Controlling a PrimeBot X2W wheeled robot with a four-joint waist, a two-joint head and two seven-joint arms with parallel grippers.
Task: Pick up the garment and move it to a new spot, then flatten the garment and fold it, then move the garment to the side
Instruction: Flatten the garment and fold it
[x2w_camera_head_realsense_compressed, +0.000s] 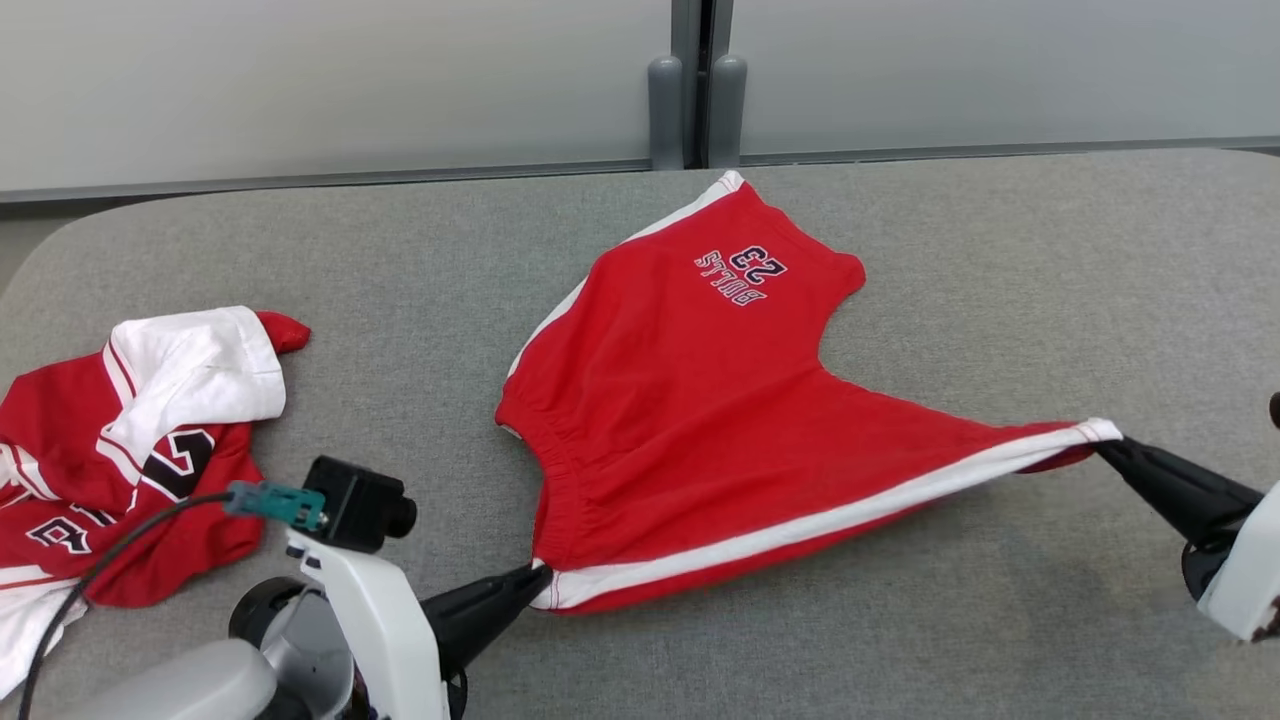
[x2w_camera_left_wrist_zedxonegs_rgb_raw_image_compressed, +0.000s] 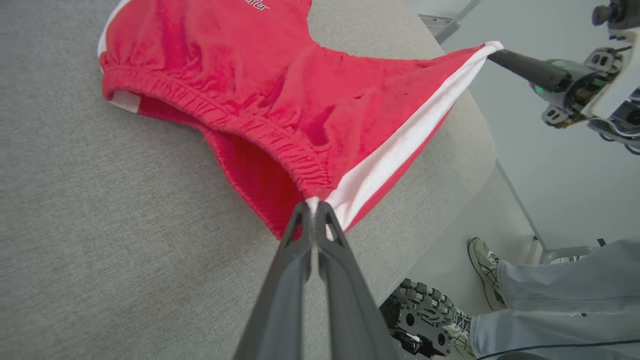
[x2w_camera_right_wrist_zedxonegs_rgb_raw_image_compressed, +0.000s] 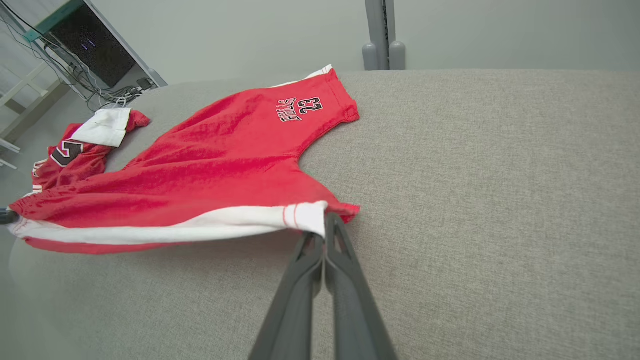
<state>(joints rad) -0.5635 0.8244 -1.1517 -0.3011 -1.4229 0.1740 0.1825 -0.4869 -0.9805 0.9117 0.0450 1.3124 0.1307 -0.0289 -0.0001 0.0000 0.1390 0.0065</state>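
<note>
grey fabric table (x2w_camera_head_realsense_compressed: 1000, 280) carries the red shorts (x2w_camera_head_realsense_compressed: 690, 400) at centre, far leg lying flat, near white-striped side stretched taut between both grippers. crumpled red-and-white jersey (x2w_camera_head_realsense_compressed: 130, 440) lies apart at near left. left gripper (x2w_camera_head_realsense_compressed: 533, 575) pinched closed on the waistband corner, right gripper (x2w_camera_head_realsense_compressed: 1106, 446) pinched closed on the leg-hem corner.
</note>
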